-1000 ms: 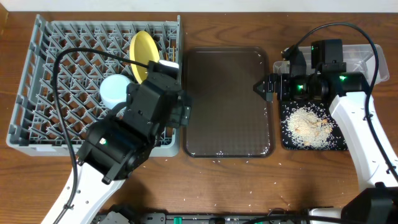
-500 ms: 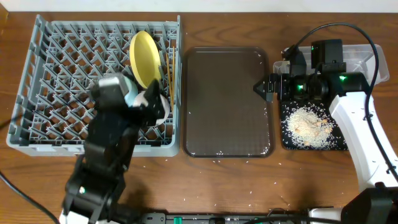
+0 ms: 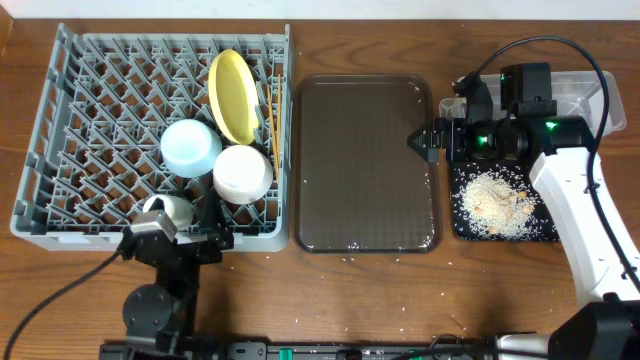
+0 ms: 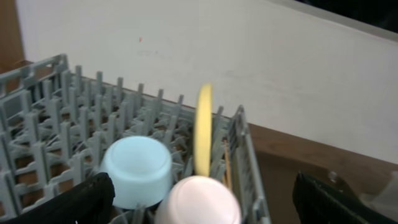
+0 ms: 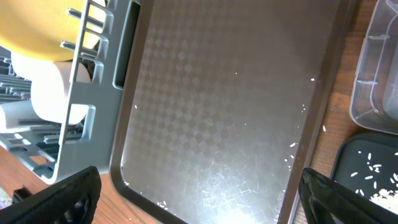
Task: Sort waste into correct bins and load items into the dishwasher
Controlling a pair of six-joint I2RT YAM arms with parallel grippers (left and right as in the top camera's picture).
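Note:
The grey dish rack (image 3: 60, 130) holds the upright yellow plate (image 3: 233, 95), the upturned light blue bowl (image 3: 190, 147), the upturned white bowl (image 3: 243, 174) and the chopsticks (image 3: 269, 120). The left wrist view shows the rack (image 4: 56, 118), plate (image 4: 203, 130), blue bowl (image 4: 137, 169) and white bowl (image 4: 199, 202). My left gripper (image 3: 200, 238) (image 4: 199, 199) is open and empty at the rack's front edge. My right gripper (image 3: 425, 140) (image 5: 199, 199) is open and empty over the brown tray's right edge. Rice scraps (image 3: 492, 200) lie in the black tray (image 3: 545, 232). The clear tub (image 3: 580, 90) is behind it. Napkin and wrapper are out of view.
The dark brown serving tray (image 3: 365, 165) (image 5: 230, 93) lies between the rack and the bins, with a few grains at its front edge. Loose grains dot the table (image 3: 400, 305) in front. A small pale round thing (image 3: 165, 210) sits by my left arm; I cannot tell if it is the cup.
My left arm has drawn back from over the rack to its front edge, uncovering the blue and white bowls in the rack. The right arm has not moved.

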